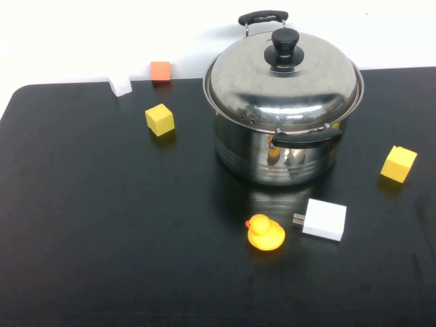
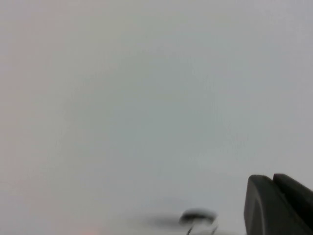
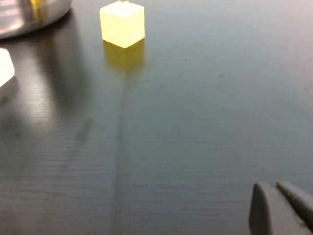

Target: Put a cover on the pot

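Note:
The large steel pot [image 1: 283, 153] stands on the black table [image 1: 102, 225] at the back, right of centre. The domed steel lid [image 1: 300, 85] with its black knob [image 1: 285, 48] sits on its rim. Neither gripper shows in the high view. My left gripper [image 2: 272, 178] is shut and empty, facing a plain white surface, with a blurred dark shape [image 2: 197, 215] beside it. My right gripper [image 3: 275, 187] is shut and empty, low over the table. The pot's base [image 3: 29, 14] shows in a corner of that view.
A yellow cube [image 1: 159, 119] lies left of the pot and another [image 1: 398, 163] to its right, also in the right wrist view [image 3: 122, 22]. An orange cube [image 1: 161, 71] and a white block [image 1: 120, 84] lie at the back left. A rubber duck [image 1: 264, 233] and a white charger [image 1: 324, 219] lie in front.

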Robot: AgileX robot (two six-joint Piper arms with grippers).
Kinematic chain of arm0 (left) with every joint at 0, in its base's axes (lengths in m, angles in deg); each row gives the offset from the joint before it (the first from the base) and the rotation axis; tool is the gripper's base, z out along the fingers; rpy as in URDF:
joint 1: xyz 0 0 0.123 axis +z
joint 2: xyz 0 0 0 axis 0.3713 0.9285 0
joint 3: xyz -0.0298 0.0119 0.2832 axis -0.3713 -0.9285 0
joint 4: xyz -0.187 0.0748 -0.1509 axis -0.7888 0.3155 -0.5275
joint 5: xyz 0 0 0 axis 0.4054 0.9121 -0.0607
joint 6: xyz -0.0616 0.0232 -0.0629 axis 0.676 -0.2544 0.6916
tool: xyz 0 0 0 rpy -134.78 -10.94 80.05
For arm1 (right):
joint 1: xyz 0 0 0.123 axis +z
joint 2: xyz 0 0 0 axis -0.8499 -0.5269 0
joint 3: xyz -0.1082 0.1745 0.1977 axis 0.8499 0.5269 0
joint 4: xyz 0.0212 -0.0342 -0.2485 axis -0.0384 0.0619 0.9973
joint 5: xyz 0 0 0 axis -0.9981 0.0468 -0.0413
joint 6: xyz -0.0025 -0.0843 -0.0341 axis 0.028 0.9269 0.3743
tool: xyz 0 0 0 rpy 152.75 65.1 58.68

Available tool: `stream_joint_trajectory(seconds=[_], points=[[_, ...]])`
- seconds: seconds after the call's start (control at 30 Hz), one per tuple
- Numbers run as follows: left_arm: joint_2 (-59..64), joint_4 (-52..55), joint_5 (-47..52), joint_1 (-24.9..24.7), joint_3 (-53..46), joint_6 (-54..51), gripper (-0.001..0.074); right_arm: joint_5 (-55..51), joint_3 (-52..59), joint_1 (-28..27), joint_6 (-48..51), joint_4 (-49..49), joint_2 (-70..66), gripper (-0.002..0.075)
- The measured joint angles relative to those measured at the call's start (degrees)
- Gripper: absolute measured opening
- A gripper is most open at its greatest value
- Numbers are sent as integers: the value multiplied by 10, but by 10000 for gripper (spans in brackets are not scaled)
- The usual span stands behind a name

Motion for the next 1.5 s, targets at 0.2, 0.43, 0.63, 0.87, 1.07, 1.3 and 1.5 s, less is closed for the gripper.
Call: stream_joint_trajectory(seconds=[0.2,0.43,0.63,0.87,1.07,1.3,1.5], points=[[-129,0,-27,40,-41,1,-1,0,0,0,0,0,0,-2],[-241,-20,-61,114,-218,61,-1,0,0,0,0,0,0,-2],[-383,-18,-183,185,-348,132,-1,0,0,0,0,0,0,-2],[-416,29,-292,246,-383,138,-2,0,0,0,0,0,0,-2],[-416,32,-290,258,-384,140,-2,0,0,0,0,0,0,-2],[-416,41,-259,258,-384,140,-2,0,0,0,0,0,0,-2],[-416,-89,-214,258,-421,29,-2,0,0,0,0,0,0,-2]])
